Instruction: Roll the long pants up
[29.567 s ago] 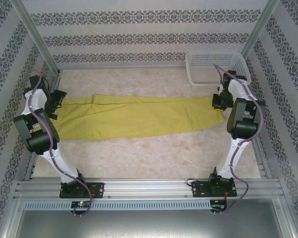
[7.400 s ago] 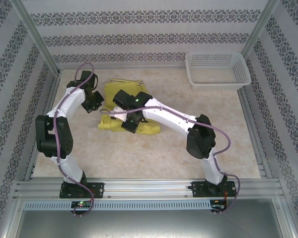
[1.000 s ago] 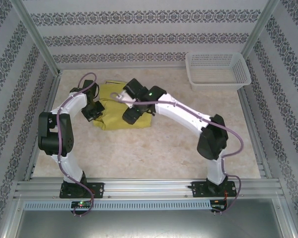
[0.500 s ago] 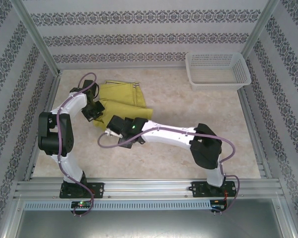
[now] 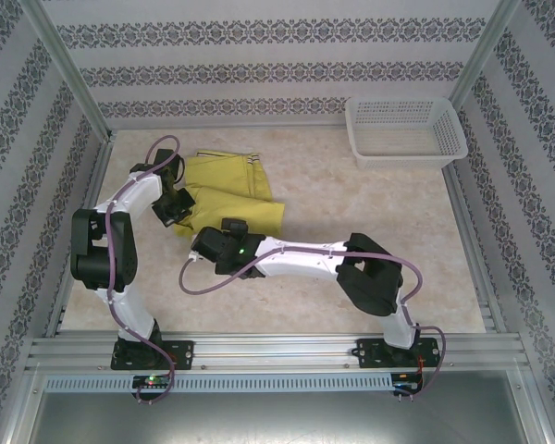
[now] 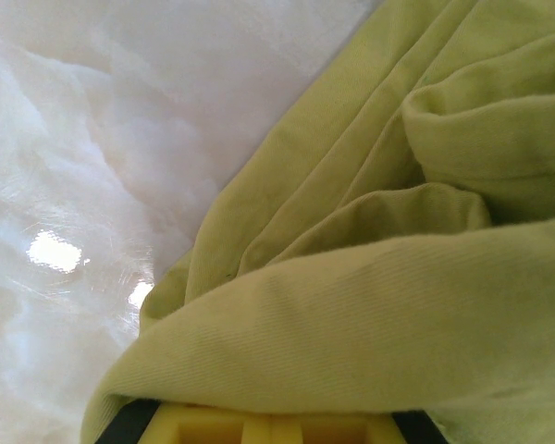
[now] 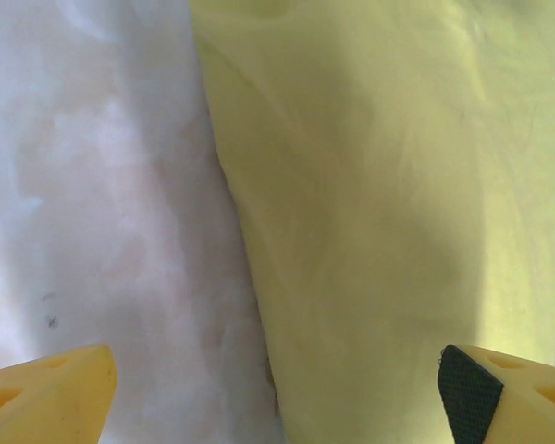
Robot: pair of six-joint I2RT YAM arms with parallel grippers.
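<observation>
Currently: long pants point(image 5: 233, 185), folded bundle on tabletop point(image 5: 351, 213); right gripper point(image 7: 273, 393) spread wide, empty; left gripper point(image 5: 174, 211) partly covered by pants, grip unclear.

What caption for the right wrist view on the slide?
Right tool open above the left edge of the long pants lying on the marble table.

Folds of the long pants point(image 6: 370, 277) bury my left gripper point(image 6: 268, 430), its grip impossible to judge; the right wrist view's lower edge crops my right gripper point(image 7: 277, 398) to its tips.
</observation>
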